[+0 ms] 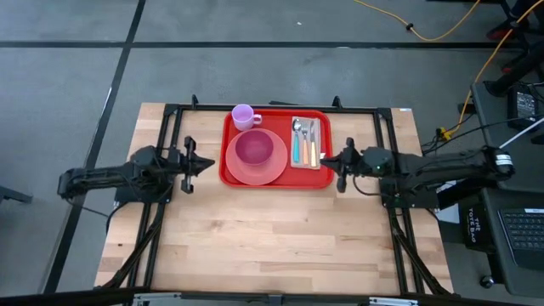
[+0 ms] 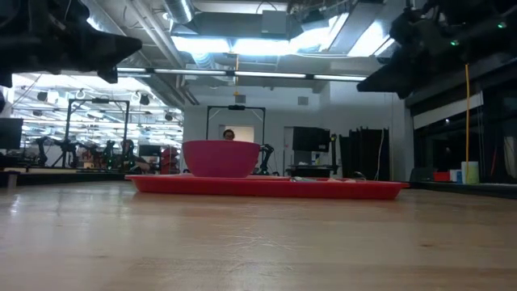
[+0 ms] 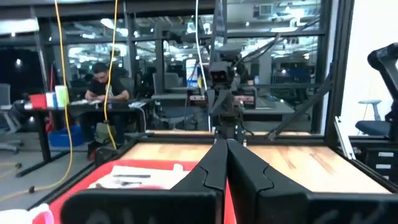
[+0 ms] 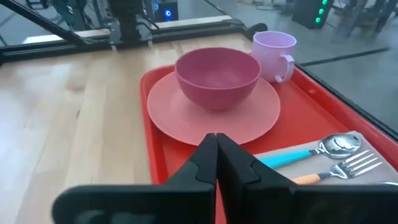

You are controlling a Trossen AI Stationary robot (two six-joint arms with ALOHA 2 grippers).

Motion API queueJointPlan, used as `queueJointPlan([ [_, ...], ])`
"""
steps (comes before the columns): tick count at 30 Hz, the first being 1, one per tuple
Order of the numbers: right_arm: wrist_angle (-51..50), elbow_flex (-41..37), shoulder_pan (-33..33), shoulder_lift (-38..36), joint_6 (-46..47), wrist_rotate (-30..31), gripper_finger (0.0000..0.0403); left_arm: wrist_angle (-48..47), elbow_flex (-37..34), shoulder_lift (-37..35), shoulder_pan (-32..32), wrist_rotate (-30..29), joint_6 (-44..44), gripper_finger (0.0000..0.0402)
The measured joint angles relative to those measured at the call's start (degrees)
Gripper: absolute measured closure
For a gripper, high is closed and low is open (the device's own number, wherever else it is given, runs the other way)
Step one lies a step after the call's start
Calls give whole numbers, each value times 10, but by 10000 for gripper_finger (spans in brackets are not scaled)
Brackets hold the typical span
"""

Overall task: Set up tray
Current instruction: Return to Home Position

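Red tray (image 1: pixel 274 121): plate (image 1: pixel 246 173), bowl (image 1: pixel 253 150), mug (image 1: pixel 243 116), cutlery (image 1: pixel 306 143) | left tool (image 1: pixel 209 163), right tool (image 1: pixel 327 159) pinched closed

The table (image 1: pixel 272 246) lies bare nearside; the tray (image 1: pixel 276 119) crowds its far middle

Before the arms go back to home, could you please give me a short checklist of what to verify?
1. Left tool shut and empty: ok.
2. Right tool shut and empty: ok.
3. Both tools raised well above the wooden table in the low view: ok.
4. Magenta bowl sits on the pink plate, on the red tray: ok.
5. Lilac mug upright on the tray, beside the plate: ok.
6. Blue spoon, orange fork and yellow knife side by side on the napkin: ok.
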Motion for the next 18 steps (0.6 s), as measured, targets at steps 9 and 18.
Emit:
queueJointPlan([
  [9,39,-58,12,-45,2,13,396,-15,0,0,-121,-163,35,398],
  [18,58,-73,12,-45,-1,29,396,-36,0,0,-155,-190,55,398],
])
